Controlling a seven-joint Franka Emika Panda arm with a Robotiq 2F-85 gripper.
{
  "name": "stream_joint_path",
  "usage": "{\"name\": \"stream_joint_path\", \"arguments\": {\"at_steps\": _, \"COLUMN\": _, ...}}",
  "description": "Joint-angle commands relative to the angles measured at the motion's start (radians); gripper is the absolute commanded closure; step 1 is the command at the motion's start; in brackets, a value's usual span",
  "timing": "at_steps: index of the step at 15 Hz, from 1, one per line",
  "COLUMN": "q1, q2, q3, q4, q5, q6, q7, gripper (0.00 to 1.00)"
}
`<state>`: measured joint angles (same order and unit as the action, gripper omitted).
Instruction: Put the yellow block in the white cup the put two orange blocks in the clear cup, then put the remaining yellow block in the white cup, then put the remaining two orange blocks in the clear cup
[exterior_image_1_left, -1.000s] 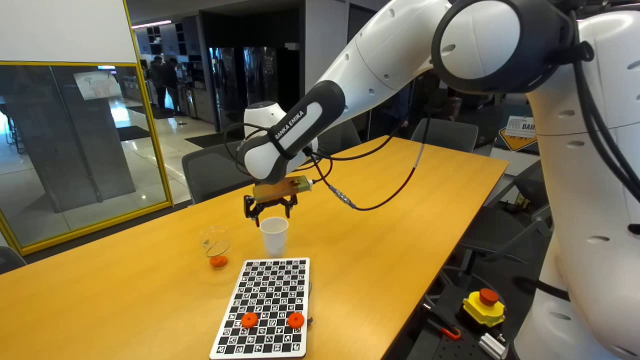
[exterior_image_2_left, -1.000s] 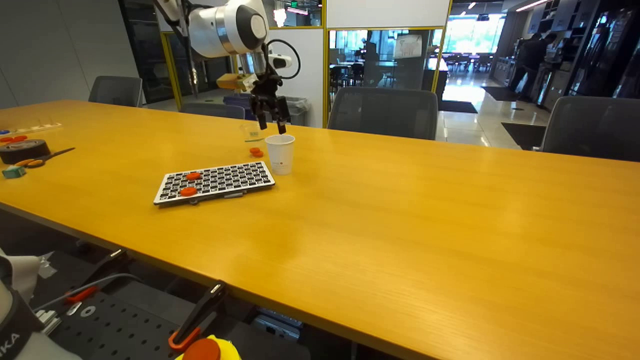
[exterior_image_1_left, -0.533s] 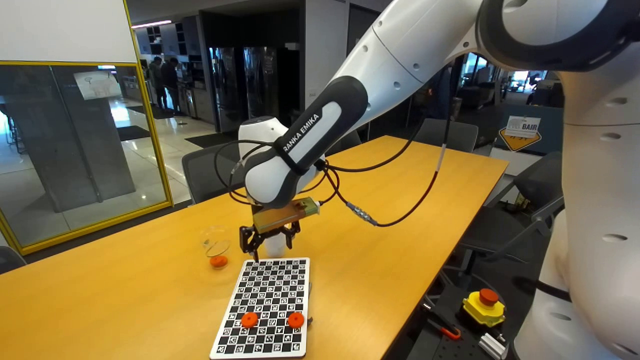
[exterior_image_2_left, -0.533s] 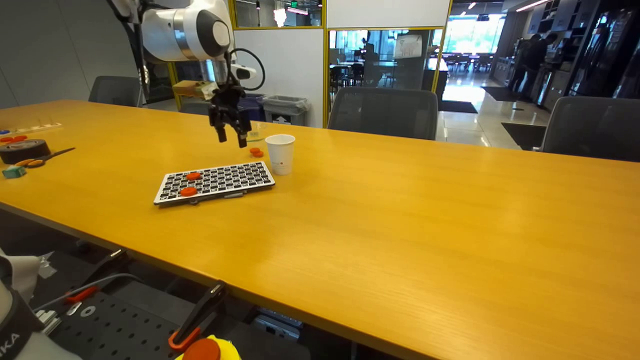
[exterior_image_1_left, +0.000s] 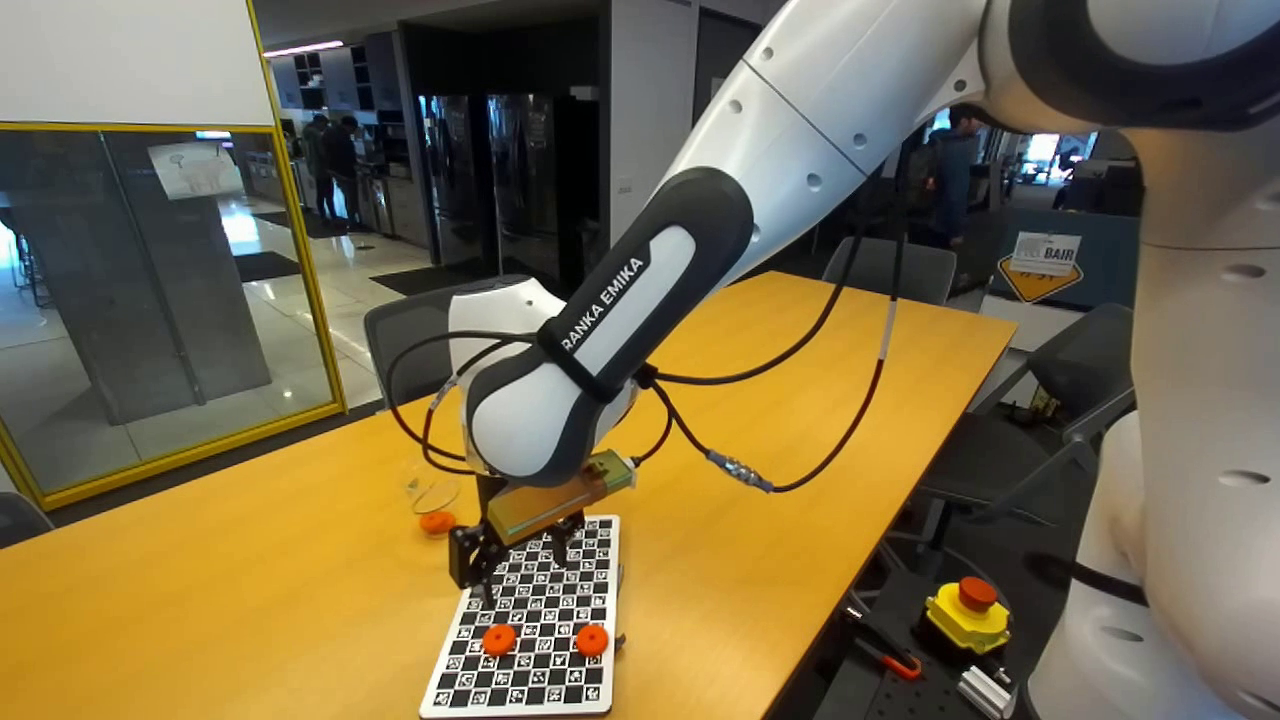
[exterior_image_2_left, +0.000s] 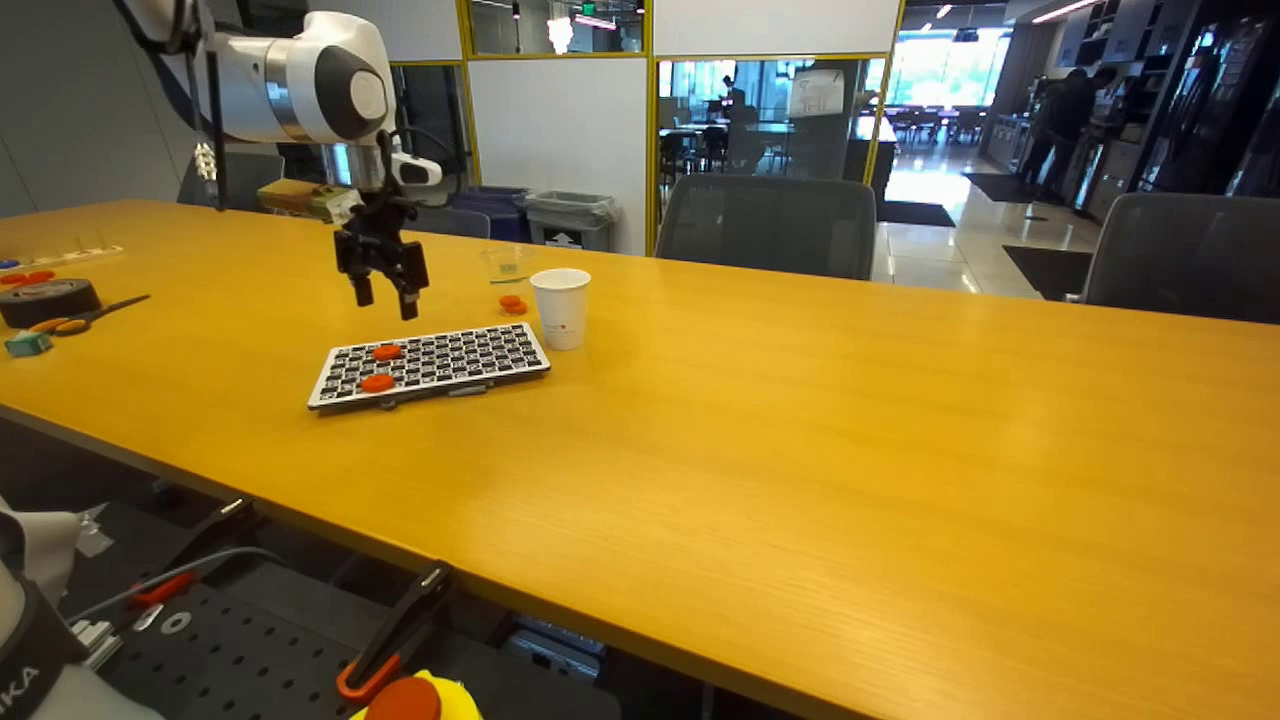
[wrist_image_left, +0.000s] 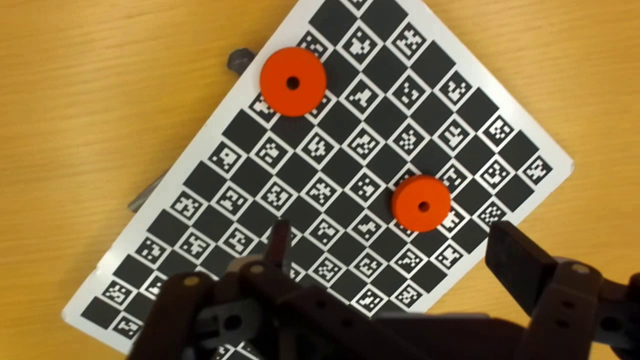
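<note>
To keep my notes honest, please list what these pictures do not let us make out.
White cup: its opaque wall hides the inside bottom in an exterior view; whether yellow blocks lie there is unclear.
Its print: too small to read there.
Checkered board: in the wrist view, partly behind the gripper, cut by top and bottom edges.
Blue thing: cut off by an exterior view's left edge.
</note>
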<state>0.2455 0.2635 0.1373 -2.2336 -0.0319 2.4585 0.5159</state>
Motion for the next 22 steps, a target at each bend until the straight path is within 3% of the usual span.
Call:
{"name": "stream_joint_path", "arguments": {"at_steps": 1, "q1": 0.015, "q2": 0.038, "q3": 0.020, "q4": 0.025, "q5": 0.039, "q6": 0.011, "q7": -0.049, "gripper": 0.00}}
{"name": "stream_joint_path", "arguments": {"at_steps": 13, "q1": 0.050, "q2": 0.208, "q3": 0.008, "q4": 0.132, "q5": 0.029, "q6": 0.074, "q7": -0.094, "gripper": 0.00}}
{"name": "stream_joint_path", "arguments": {"at_steps": 22, "q1": 0.063, "q2": 0.233, "q3": -0.020, "q4": 0.159, "q5": 0.015, "q6": 0.075, "q7": -0.082, "gripper": 0.00}}
